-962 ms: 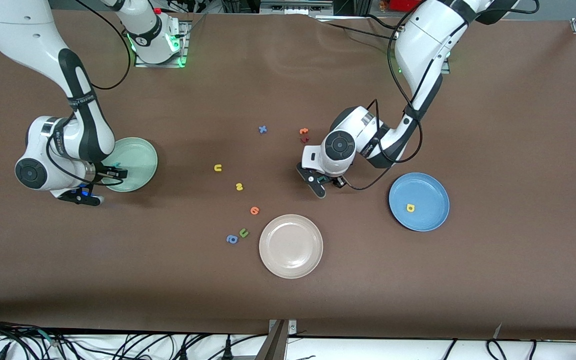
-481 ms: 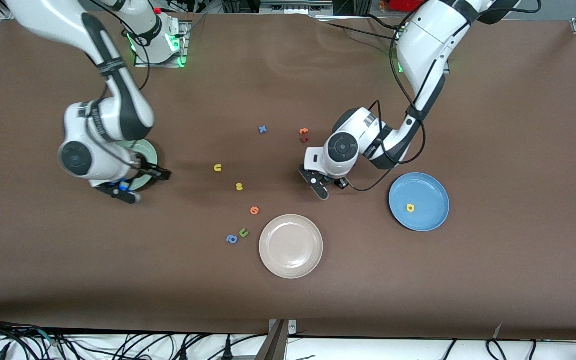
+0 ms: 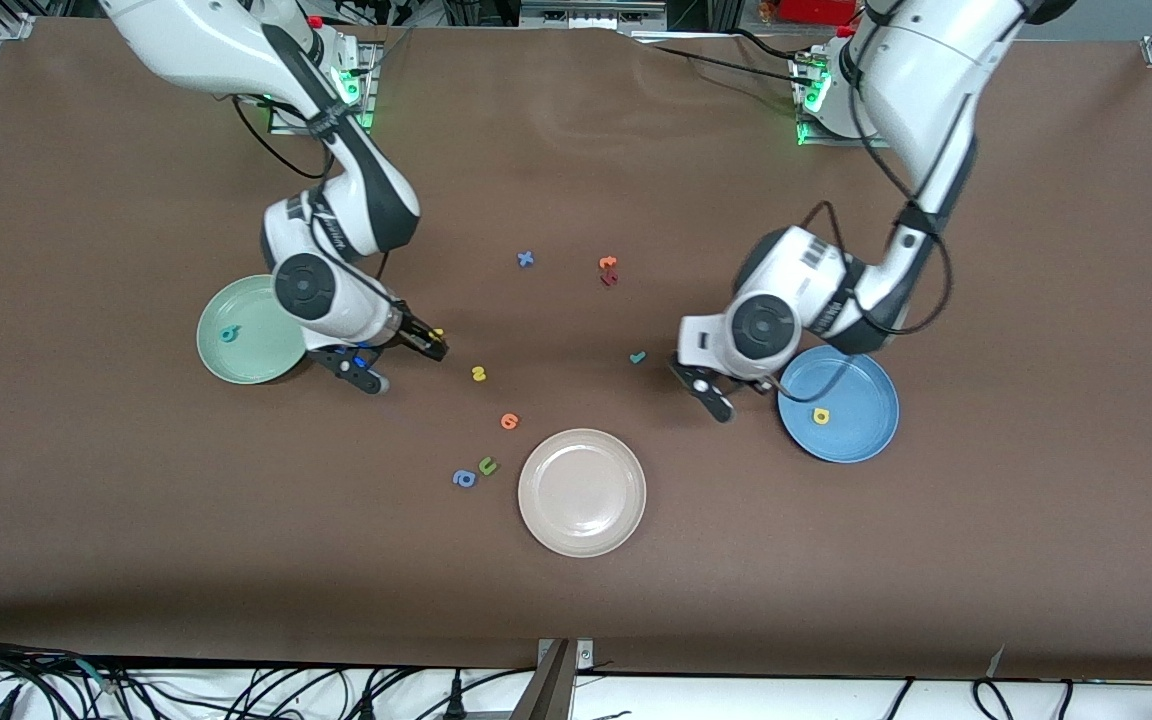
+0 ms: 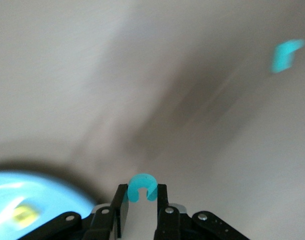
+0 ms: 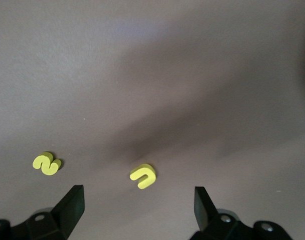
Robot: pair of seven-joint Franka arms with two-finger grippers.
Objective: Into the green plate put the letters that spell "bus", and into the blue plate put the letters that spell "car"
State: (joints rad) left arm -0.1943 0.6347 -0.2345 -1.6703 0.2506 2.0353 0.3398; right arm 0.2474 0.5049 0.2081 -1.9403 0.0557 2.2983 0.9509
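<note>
- A brown table (image 3: 576, 600) carries scattered toy letters and three plates.
- The left gripper (image 4: 142, 197), fingers pinched on the teal "c" (image 4: 142, 186), hangs beside the blue plate (image 3: 861, 440), which already holds the yellow "a" (image 3: 821, 416); release over it looks next.
- The right gripper (image 5: 137, 202), fingers wide, hovers over the yellow "u" (image 5: 143, 176); it must descend and close.
- The teal "b" (image 3: 228, 334) lies in the green plate (image 3: 221, 365).
</note>
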